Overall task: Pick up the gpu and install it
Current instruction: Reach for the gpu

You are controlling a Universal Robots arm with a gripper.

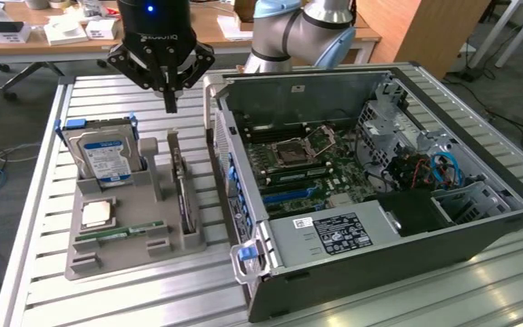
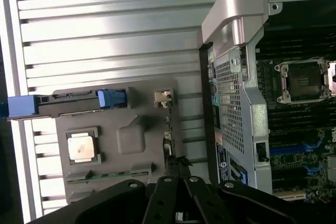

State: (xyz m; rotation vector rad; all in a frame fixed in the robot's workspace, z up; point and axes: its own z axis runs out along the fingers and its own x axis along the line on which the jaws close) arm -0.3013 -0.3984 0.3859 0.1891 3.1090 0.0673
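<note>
The gpu [image 1: 180, 185] stands on its long edge in a slot of the grey holder tray [image 1: 116, 255], next to the open computer case [image 1: 479, 225]. In the wrist view the gpu [image 2: 168, 135] appears edge-on as a thin dark strip. My gripper [image 1: 171, 103] hangs above the far end of the tray, a little above and behind the card, fingers shut together with nothing between them. Its black fingers [image 2: 167, 203] point down toward the card's end, apart from it.
The tray also holds an upright hard drive [image 1: 103, 158] with blue tabs, a CPU chip [image 1: 97, 214] and a green RAM stick [image 1: 120, 233]. The case's motherboard [image 1: 302, 170] lies exposed, with its metal side wall [image 2: 247, 103] close to the tray. A slatted table [image 1: 107, 300] carries everything.
</note>
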